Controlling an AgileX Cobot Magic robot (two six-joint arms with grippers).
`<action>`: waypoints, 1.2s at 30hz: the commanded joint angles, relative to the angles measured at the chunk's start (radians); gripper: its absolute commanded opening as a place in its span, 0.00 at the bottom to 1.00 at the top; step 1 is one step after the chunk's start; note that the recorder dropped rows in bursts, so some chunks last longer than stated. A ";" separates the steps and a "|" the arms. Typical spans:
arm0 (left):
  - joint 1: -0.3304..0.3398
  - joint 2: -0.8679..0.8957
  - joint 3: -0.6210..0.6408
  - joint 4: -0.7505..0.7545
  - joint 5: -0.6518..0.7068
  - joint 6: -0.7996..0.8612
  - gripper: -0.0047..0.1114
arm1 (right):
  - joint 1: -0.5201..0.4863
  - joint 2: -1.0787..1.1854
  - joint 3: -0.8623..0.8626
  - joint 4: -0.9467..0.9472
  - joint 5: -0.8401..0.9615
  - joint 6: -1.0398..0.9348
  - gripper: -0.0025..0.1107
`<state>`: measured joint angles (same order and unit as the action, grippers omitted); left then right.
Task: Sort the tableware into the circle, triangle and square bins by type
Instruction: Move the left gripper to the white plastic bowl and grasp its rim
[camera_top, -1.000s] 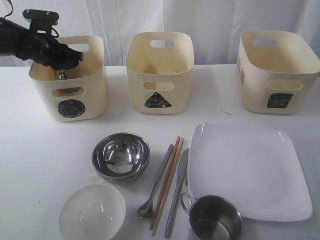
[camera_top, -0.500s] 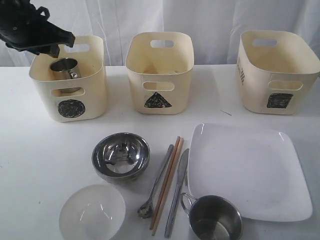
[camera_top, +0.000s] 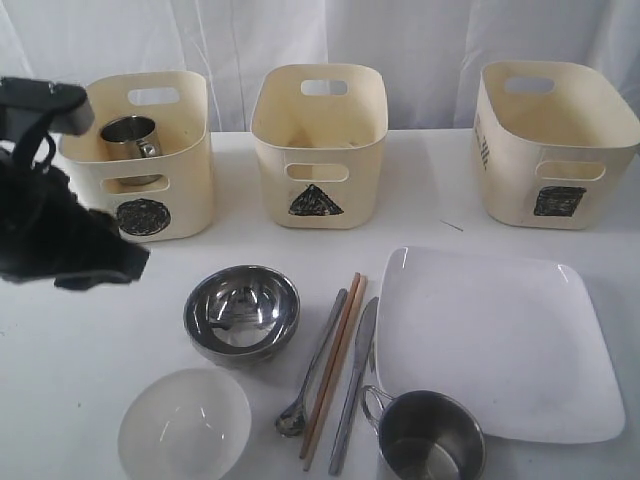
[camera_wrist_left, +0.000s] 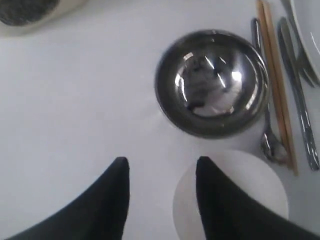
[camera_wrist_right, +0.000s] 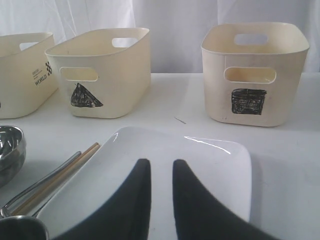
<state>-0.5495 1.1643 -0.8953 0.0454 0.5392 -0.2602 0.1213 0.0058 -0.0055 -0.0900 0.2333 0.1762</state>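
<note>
- Withdraws left gripper (camera_wrist_left: 162, 167) from circle bin (camera_top: 142, 215) toward near left, fingers spread, empty.
- Leaves one mug (camera_top: 130, 137) inside that bin (first piece sorted).
- Hovers beside white bowl (camera_top: 241, 312), probably next.
- Holds right gripper (camera_wrist_right: 159, 167) narrowly parted, empty, in front of white plate (camera_wrist_right: 210, 170).

Looks like a lab test rig, not a real kitchen — plain white tabletop (camera_top: 80, 340), white draped curtain (camera_top: 420, 40) behind, cream plastic tubs (camera_top: 350, 200) with hand-scribbled black shapes along the far edge.

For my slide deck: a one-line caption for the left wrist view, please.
Open left gripper empty above the white table, near a shiny steel bowl and a white bowl.
</note>
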 joint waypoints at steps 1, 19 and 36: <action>-0.061 -0.060 0.115 -0.038 -0.033 -0.017 0.52 | -0.003 -0.006 0.006 -0.007 -0.004 0.004 0.16; -0.080 -0.058 0.244 -0.066 -0.120 -0.023 0.61 | -0.003 -0.006 0.006 -0.007 -0.004 0.004 0.16; -0.080 0.093 0.257 -0.066 -0.163 -0.011 0.61 | -0.003 -0.006 0.006 -0.007 -0.004 0.004 0.16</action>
<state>-0.6233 1.2383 -0.6462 -0.0096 0.3758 -0.2770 0.1213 0.0058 -0.0055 -0.0900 0.2333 0.1762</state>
